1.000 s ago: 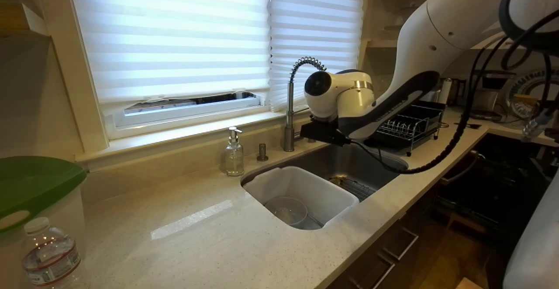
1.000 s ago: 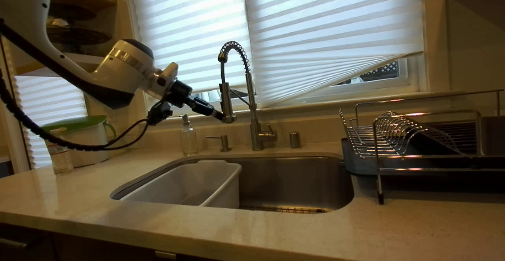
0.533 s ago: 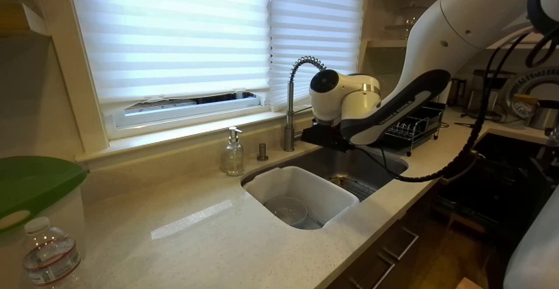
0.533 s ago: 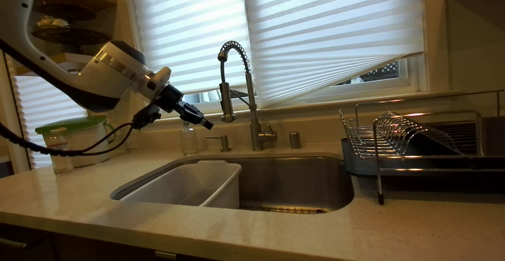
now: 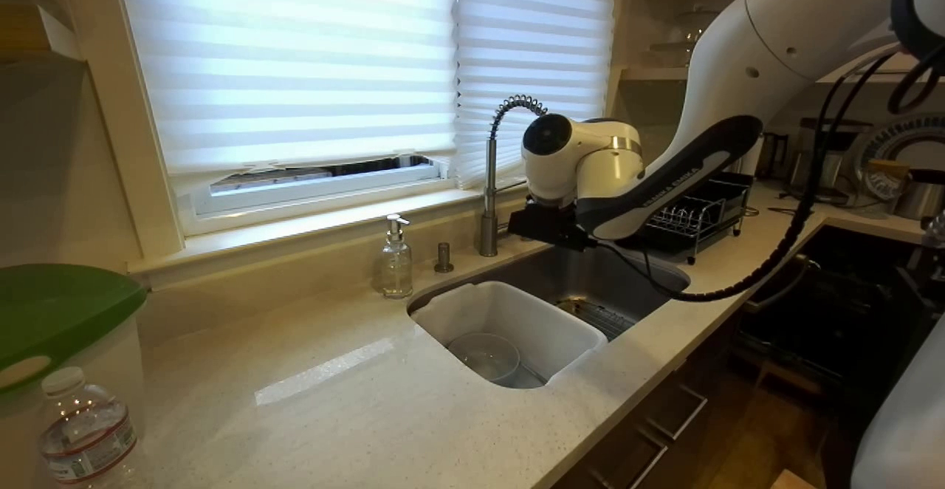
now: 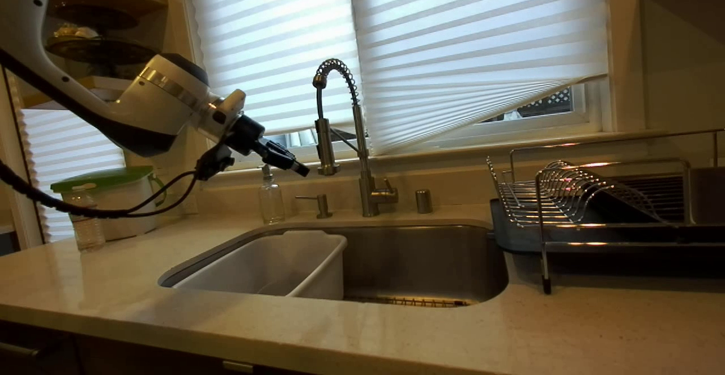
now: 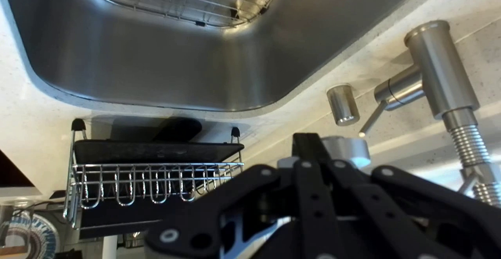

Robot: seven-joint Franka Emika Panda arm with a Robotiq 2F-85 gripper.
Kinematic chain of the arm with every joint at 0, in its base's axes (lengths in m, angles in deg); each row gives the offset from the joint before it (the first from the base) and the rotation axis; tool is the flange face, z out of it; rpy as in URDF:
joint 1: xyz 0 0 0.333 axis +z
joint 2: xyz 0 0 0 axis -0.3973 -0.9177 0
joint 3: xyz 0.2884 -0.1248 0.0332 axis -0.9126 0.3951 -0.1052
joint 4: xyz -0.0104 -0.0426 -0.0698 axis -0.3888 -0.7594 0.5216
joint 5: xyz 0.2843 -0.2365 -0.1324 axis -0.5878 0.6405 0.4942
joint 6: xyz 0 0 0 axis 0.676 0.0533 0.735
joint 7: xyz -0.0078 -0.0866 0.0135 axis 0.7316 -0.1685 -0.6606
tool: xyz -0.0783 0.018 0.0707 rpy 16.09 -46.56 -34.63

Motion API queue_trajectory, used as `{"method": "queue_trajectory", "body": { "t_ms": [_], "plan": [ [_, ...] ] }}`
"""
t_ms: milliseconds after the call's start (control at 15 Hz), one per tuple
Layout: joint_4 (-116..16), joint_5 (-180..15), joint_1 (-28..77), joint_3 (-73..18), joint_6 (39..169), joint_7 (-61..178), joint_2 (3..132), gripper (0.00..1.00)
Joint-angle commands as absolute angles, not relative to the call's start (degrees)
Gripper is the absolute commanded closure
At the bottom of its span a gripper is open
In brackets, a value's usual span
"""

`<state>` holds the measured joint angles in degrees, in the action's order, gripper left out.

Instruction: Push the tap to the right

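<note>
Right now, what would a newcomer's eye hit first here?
Probably the glowing window blinds, behind the sink in both exterior views. Next, the white arm, slanting in from the upper right in an exterior view. Then the tall arched tap at the sink's back edge, with the black gripper just left of its spray head in an exterior view.

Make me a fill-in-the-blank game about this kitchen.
The container has a lid coloured ____.
The white tub sits inside the ____.
In both exterior views, the dish rack appears to the ____ of the tap.
In the wrist view, the gripper extends from the picture's ____ edge.
Missing words: green; sink; right; bottom.
</note>
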<state>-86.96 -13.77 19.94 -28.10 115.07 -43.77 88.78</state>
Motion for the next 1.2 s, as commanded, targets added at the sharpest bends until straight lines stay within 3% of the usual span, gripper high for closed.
{"method": "queue_trajectory", "body": {
  "t_ms": [0,1133],
  "plan": [
    [-83.9,-8.3,19.7,-28.7,113.5,-49.0,87.6,1.0],
    [-76.8,9.9,19.0,-27.4,105.6,-67.0,80.9,1.0]
  ]
}}
